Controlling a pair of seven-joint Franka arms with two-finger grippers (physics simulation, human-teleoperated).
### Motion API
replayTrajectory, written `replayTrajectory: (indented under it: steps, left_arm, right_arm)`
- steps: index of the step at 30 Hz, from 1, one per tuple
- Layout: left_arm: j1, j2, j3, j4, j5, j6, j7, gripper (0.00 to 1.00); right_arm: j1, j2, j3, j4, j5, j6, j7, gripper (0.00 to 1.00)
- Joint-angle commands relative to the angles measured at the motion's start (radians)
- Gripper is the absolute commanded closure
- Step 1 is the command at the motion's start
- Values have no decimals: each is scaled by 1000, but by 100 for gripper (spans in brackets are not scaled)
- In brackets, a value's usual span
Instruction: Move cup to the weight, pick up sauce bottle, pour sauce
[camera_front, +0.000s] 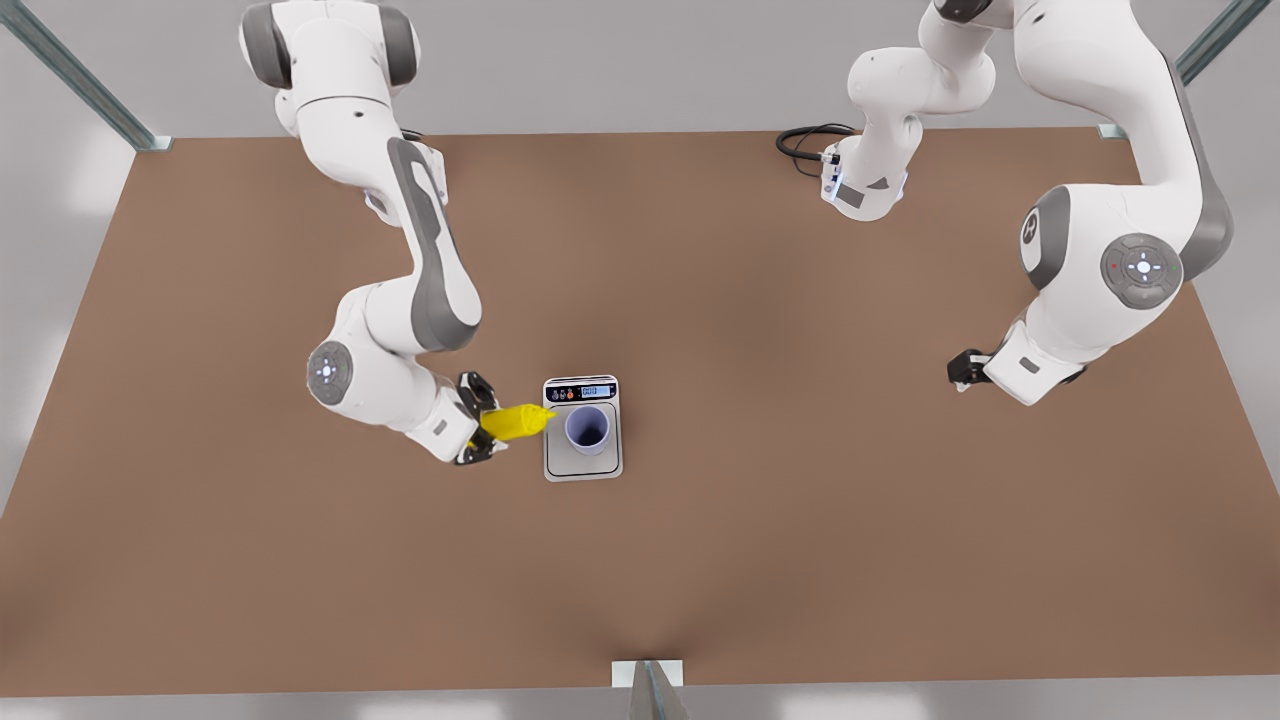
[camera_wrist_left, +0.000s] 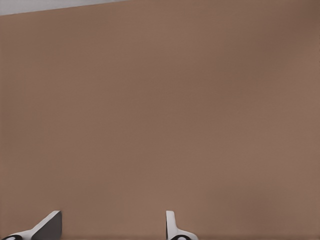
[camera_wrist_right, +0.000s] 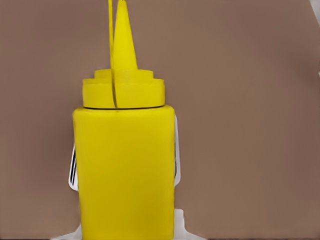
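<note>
Right gripper (camera_front: 487, 432), jaws clenched on the bright yellow squeeze sauce bottle (camera_front: 512, 421), beside the cup.
Bottle lies near-horizontal, long axis and nozzle aimed at the lavender plastic cup (camera_front: 587, 429), upright on the silver-grey digital scale (camera_front: 582, 466); nozzle tip short of its rim. Left gripper (camera_front: 962, 370) waits well apart, jaws released over bare table (camera_front: 800, 550).
</note>
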Motion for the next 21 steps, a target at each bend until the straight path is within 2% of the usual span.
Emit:
replayTrajectory:
  steps: [1,3,6,21]
  left_arm:
    - [0,0,0,0,-1,0,0,0]
    - [0,1,0,-2,-3,0,-1,0]
    - [0,1,0,-2,-4,0,0,0]
    - [0,0,0,-11,-4,2,0,0]
  right_arm:
    - [2,1,-2,0,-1,1,1,50]
    - [11,2,-2,0,-16,1,1,50]
    - [88,7,-82,23,-33,-10,6,50]
    - [122,30,-81,34,-117,-11,127,50]
